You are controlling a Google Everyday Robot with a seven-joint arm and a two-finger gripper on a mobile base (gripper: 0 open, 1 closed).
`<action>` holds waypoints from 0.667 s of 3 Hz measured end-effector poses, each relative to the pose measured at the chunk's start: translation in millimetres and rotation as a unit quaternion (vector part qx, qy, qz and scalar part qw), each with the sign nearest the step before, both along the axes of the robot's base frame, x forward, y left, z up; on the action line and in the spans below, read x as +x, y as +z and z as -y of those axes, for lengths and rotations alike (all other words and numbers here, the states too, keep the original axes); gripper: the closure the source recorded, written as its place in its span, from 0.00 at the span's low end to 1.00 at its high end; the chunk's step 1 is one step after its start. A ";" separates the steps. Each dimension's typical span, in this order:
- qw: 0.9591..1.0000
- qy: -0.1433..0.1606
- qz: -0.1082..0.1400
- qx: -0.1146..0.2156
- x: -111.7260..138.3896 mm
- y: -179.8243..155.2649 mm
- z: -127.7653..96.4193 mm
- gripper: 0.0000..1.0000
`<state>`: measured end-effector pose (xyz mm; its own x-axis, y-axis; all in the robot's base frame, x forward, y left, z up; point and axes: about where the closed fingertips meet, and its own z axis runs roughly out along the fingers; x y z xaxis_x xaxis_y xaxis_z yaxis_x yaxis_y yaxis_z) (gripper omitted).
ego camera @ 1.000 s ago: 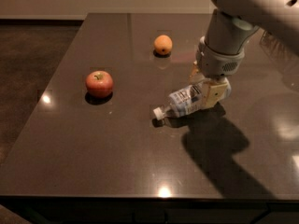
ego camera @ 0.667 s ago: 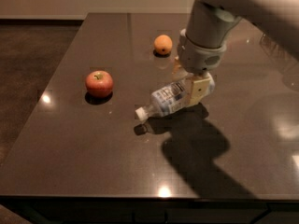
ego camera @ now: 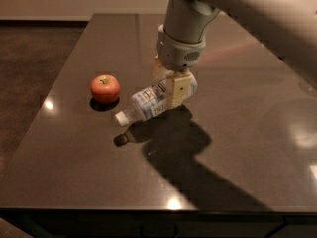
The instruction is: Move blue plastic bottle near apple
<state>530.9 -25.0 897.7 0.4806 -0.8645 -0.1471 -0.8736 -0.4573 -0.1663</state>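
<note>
The blue plastic bottle [ego camera: 148, 103] hangs tilted above the dark table [ego camera: 74, 152], its white cap pointing down-left toward the apple. My gripper [ego camera: 171, 86] is shut on the bottle's rear half, its tan fingers [ego camera: 179, 90] on either side. The bottle's shadow falls on the table below it. The red apple [ego camera: 105, 89] sits on the table just left of the bottle's cap, a small gap between them. The grey arm comes down from the upper right.
The table's left edge runs close beyond the apple, and its front edge is along the bottom. The arm's large shadow lies on the table centre. The orange fruit is hidden behind the arm.
My gripper has carried the bottle left toward the apple; the cap is now close beside it. The arm now covers the orange fruit.
</note>
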 end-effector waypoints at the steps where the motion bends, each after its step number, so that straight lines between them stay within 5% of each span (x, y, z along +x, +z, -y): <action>1: 1.000 0.001 -0.012 0.006 16.1 -13.0 -19.7 1.00; 2: 1.000 0.007 -0.026 0.014 21.1 -25.1 -38.9 1.00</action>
<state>551.9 14.0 872.6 0.4830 -0.8533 -0.1963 -0.8753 -0.4646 -0.1341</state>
